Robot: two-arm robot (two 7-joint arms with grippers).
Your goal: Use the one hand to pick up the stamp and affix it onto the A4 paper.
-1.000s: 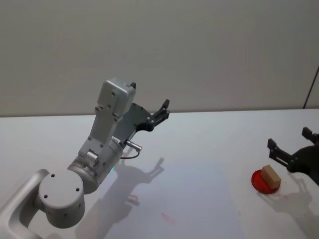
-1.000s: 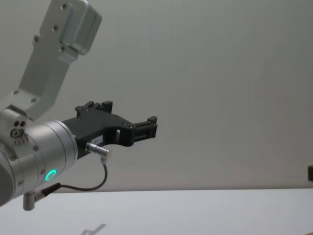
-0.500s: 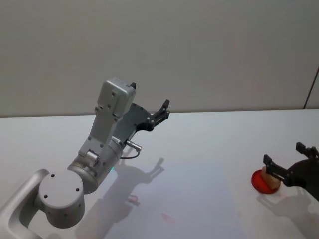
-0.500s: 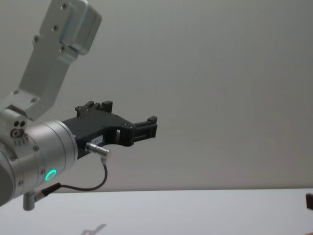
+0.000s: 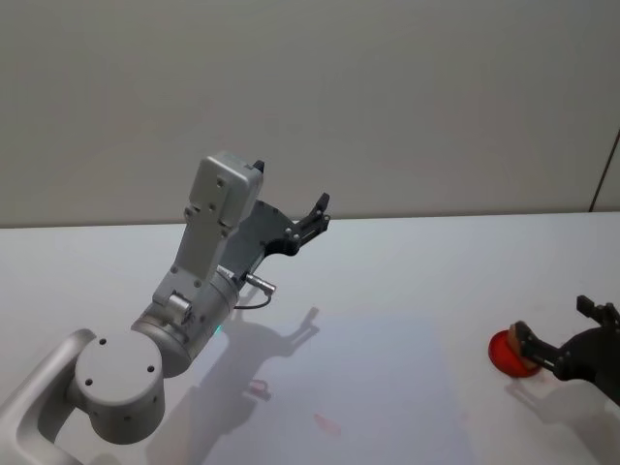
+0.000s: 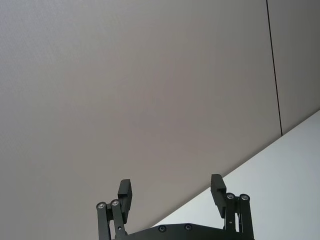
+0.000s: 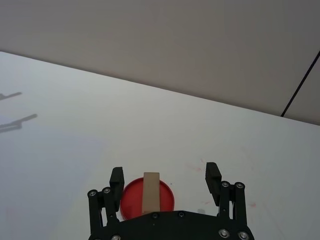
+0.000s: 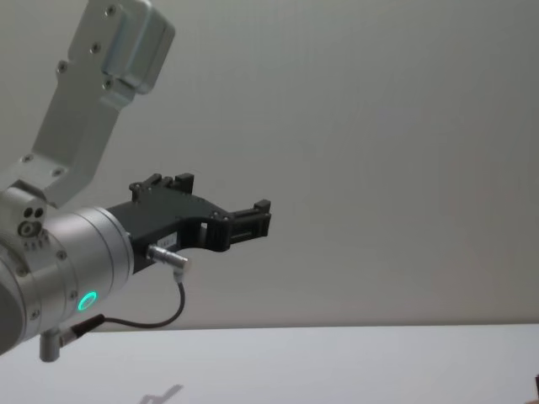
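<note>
The left arm (image 5: 208,242) is bent upward at the robot's left. Its silver wrist (image 8: 76,269) shows 1 green light ring (image 8: 86,300). The left gripper (image 5: 320,213) points up and forward, its 2 jaws standing well apart. The right gripper (image 5: 552,318) reaches in low at the right, black, jaws likewise spread wide.

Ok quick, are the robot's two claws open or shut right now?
Left black gripper: open, empty, up in the air.
Right black gripper: open, either side of the small light-brown wooden stamp, not gripping.
</note>
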